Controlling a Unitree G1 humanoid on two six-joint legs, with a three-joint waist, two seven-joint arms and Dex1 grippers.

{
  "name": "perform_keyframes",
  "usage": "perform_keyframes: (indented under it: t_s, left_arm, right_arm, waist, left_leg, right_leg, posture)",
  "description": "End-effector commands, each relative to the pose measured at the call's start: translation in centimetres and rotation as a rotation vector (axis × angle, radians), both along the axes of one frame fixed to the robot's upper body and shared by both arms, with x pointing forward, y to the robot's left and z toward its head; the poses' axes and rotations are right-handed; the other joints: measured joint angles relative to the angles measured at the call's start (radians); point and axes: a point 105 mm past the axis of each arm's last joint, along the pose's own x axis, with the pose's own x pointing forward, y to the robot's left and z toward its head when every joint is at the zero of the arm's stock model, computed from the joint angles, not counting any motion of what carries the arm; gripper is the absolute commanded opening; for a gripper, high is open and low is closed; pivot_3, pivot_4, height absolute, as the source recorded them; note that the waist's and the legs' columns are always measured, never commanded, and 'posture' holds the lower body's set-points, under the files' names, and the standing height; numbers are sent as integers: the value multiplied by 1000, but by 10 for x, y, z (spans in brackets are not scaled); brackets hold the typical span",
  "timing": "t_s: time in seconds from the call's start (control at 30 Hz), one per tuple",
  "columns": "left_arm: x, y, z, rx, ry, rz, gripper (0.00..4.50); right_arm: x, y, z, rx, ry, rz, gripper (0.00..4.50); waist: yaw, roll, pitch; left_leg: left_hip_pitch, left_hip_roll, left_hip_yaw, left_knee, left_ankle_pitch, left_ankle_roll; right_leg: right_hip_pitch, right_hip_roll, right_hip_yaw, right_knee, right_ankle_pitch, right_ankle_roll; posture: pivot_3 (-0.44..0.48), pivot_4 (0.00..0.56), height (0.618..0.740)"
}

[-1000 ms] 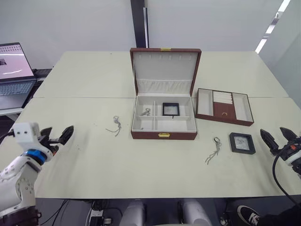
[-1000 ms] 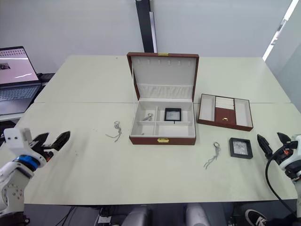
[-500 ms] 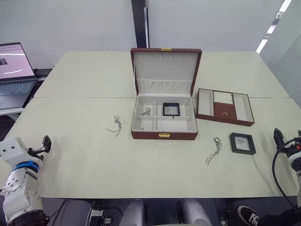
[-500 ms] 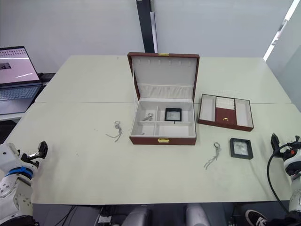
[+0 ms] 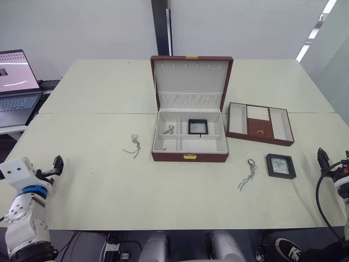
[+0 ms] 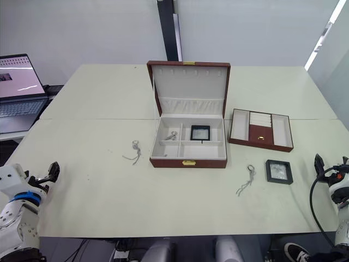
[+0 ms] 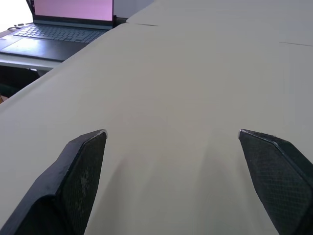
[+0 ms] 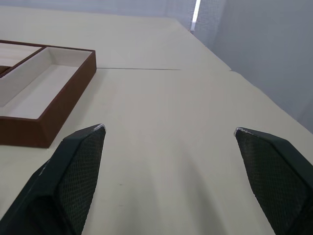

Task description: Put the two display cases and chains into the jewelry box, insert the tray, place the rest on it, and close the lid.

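I see the box (image 5: 190, 137) mid-tabletop (image 5: 103, 185), its lid (image 5: 191, 76) standing upright on the hinge, cream lining and a gathered pocket showing inside. One case (image 5: 198, 126), black-framed with a clear window, already lies in a rear compartment, and a chain (image 5: 168, 130) sits in the compartment to its left. The tray (image 5: 260, 123) rests just right of the box, a shallow reddish-brown rectangle with cream side wells and a brown centre panel carrying a small gold handle. The second case (image 5: 281, 166) lies flat in front of the tray, a loose silvery chain (image 5: 248, 173) beside it toward the box, and another chain (image 5: 134, 145) sits on bare tabletop left of the box. A laptop (image 5: 16, 82) stands open on a separate desk off the far left edge. My left end effector (image 7: 171, 134) hovers at the near left edge, fingers (image 7: 80, 169) spread apart over smooth, pale surface with nothing between them. My right end effector (image 8: 168, 129) is at the near right edge, also spread wide and empty, the tray's wooden wall in its view.
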Motion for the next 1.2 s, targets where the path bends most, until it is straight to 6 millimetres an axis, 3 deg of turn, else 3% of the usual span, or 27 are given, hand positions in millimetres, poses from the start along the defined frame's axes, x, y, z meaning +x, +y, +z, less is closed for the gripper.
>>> perform_keyframes:
  t_s: [0.03,0.17,0.33,0.47,0.67,0.9,1.2]
  left_arm:
    - [14,-24,28,75,-60,-180,4478]
    - [24,-62,44,120,-74,-405,4478]
    - [31,-125,66,205,-71,-756,4478]
    - [22,-172,74,264,-41,-1055,4478]
    - [-3,-224,75,332,-18,-1457,4478]
    - [-32,-261,73,360,-34,-1744,4478]
    - [-46,-273,62,415,-113,-1845,4478]
  right_arm:
    - [2,4,24,-38,-43,77,4500]
    - [5,14,41,-67,-38,218,4500]
    - [6,42,58,-113,41,489,4500]
    - [-1,63,63,-189,169,688,4500]
    - [-22,95,56,-294,428,988,4500]
    - [-34,111,44,-442,628,1171,4500]
    - [-27,107,21,-520,735,1194,4500]
  waist:
    - [0,0,0]
    - [0,0,0]
    - [-1,1,0]
    - [0,1,1]
    - [-1,2,1]
    - [1,2,2]
    - [0,2,2]
  left_leg:
    - [0,0,0,0,0,0]
    - [0,0,0,0,0,0]
    - [0,0,1,0,0,0]
    - [0,0,1,0,0,0]
    - [0,1,1,-1,0,0]
    - [0,1,2,0,0,0]
    - [0,1,2,0,0,0]
  right_leg:
    - [0,0,0,0,0,0]
    - [0,0,0,0,0,0]
    - [0,0,0,0,0,0]
    - [0,0,0,0,0,0]
    - [0,0,0,-1,0,0]
    - [0,1,0,-1,0,0]
    - [0,0,0,-2,0,0]
  posture:
    - [0,150,740]
    - [0,150,740]
    - [0,150,740]
    - [0,150,740]
    - [0,150,740]
    - [0,150,740]
    - [0,150,740]
